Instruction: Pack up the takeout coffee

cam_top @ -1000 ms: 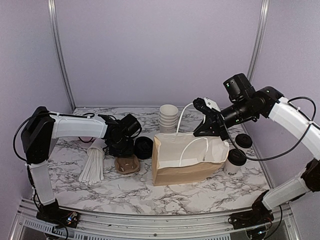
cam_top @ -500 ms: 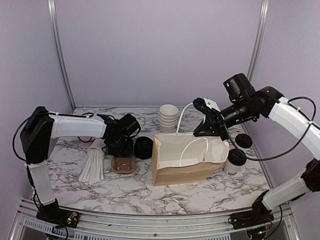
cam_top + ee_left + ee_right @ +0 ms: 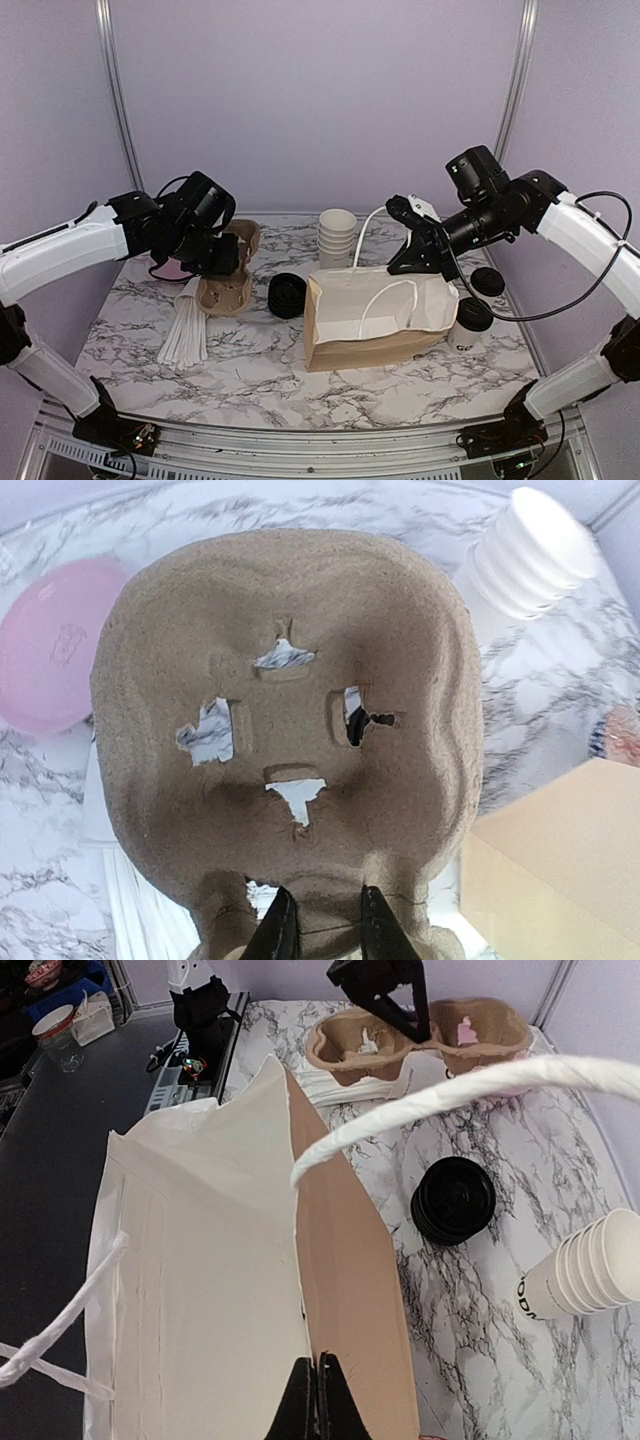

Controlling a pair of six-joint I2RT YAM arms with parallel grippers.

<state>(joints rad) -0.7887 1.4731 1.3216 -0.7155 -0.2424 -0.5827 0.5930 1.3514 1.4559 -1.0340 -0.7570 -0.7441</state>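
Marble table (image 3: pixel 250 375) fills the lower half of the top view. Brown bag (image 3: pixel 370 320) lies center-right with its mouth open and white lining showing.

Right gripper (image 3: pixel 400 262) is at the bag's upper rim. In the wrist view its fingers (image 3: pixel 305 1400) are pinched narrow on the bag wall edge. 1 white handle loop (image 3: pixel 450 1095) arcs across that frame.

Left gripper (image 3: pixel 222 262) is upper left, fingers clamped on the narrow middle of the pulp cup carrier (image 3: pixel 228 285). The carrier is tilted, open side facing the left wrist camera, and both wells look empty in the right wrist view.

Stack of lidless cups (image 3: pixel 337 238) stands behind the bag. Straw cup (image 3: pixel 187 325) lies on its side at left, below the carrier.

Takeout coffee (image 3: pixel 470 325): 1 lidded cup upright on the table, just beside the bag's right end, outside it. Second black lid (image 3: pixel 487 281) is behind it; cannot tell if there is a cup under it.

Stack of black lids (image 3: pixel 287 295) sits between carrier and bag. Pink disc (image 3: pixel 55 645) is at the left edge of the left wrist view.
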